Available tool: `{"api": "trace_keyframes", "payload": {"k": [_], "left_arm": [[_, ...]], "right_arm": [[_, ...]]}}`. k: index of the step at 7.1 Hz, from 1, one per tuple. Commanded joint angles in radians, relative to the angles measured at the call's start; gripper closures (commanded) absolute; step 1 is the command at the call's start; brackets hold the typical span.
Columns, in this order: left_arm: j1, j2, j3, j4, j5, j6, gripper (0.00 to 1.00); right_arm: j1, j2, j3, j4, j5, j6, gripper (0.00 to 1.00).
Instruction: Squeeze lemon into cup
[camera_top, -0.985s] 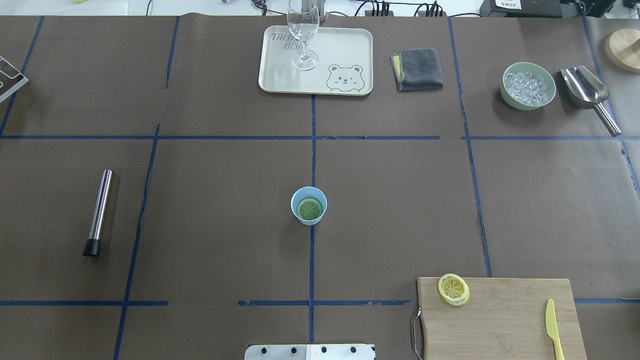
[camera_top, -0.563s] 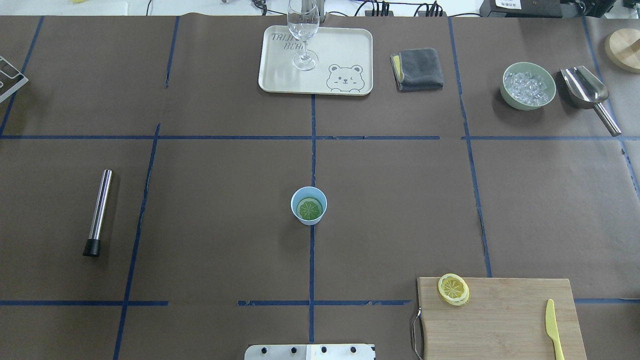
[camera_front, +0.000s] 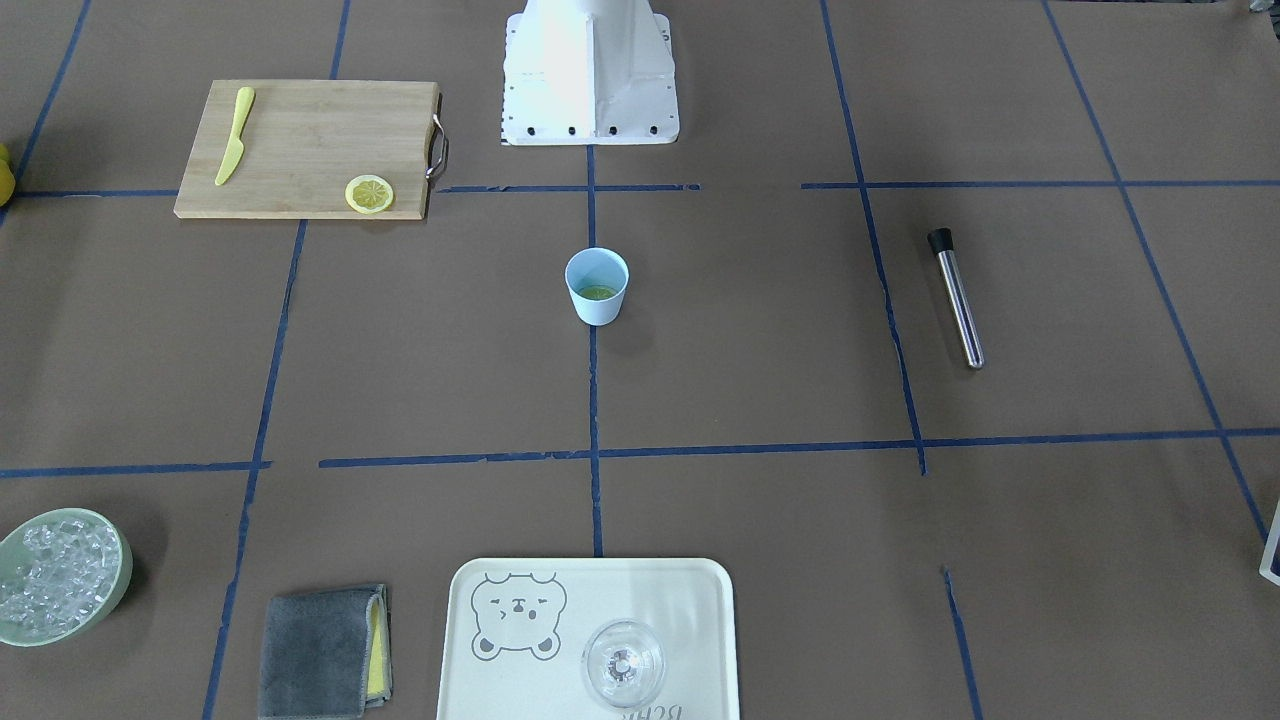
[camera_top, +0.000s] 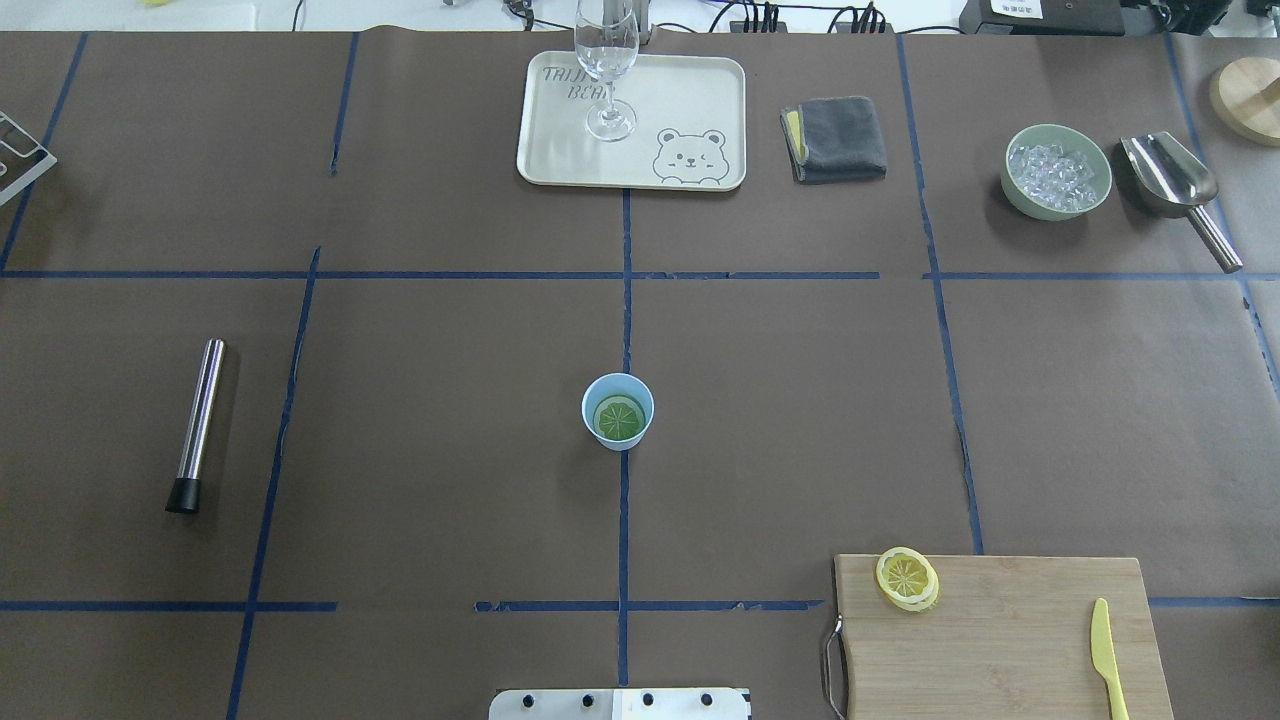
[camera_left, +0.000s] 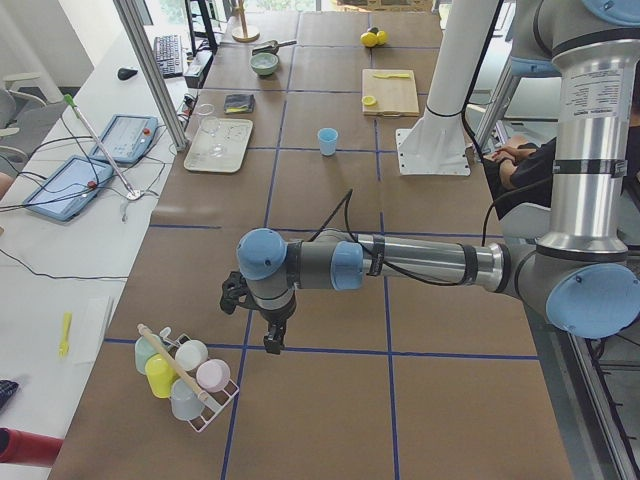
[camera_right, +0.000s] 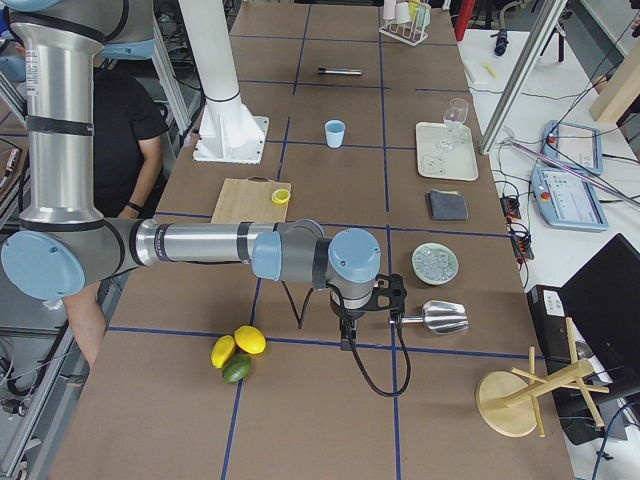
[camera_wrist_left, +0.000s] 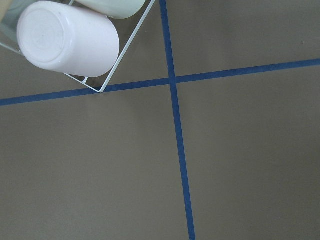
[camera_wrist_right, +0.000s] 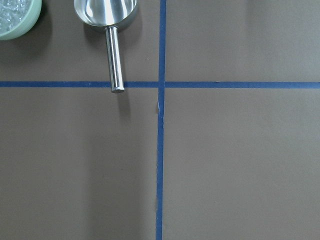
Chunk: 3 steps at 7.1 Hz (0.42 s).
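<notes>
The light-blue cup (camera_top: 618, 411) stands at the table's middle on a blue tape line, with a round greenish slice lying inside it. It also shows in the front view (camera_front: 597, 285). A yellow lemon slice (camera_top: 907, 578) lies flat on the far left corner of the wooden cutting board (camera_top: 1010, 640). Neither gripper shows in the overhead or front view. The left gripper (camera_left: 272, 340) hangs far off at the table's left end, by a cup rack. The right gripper (camera_right: 347, 338) hangs at the right end, near the scoop. I cannot tell whether either is open or shut.
A yellow plastic knife (camera_top: 1107, 655) lies on the board. A tray (camera_top: 690, 100) holds a clear glass (camera_top: 606, 60). A grey cloth (camera_top: 835, 138), a bowl of ice (camera_top: 1057, 171), a metal scoop (camera_top: 1175, 190) and a steel muddler (camera_top: 197, 425) lie around.
</notes>
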Motion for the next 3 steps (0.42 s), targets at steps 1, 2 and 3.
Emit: {"api": "trace_keyframes", "payload": {"k": [1,2,3], "left_arm": [[0.0,-0.001,-0.001,0.0,0.001,0.0,0.0],[0.0,-0.001,-0.002,0.0,0.0,0.0,0.0],[0.0,0.001,-0.001,0.0,0.001,0.0,0.0]], "right_arm": [[0.0,0.0,0.0,0.0,0.0,0.0,0.0],[0.0,0.002,0.002,0.0,0.0,0.0,0.0],[0.0,0.006,0.002,0.0,0.0,0.0,0.0]]}}
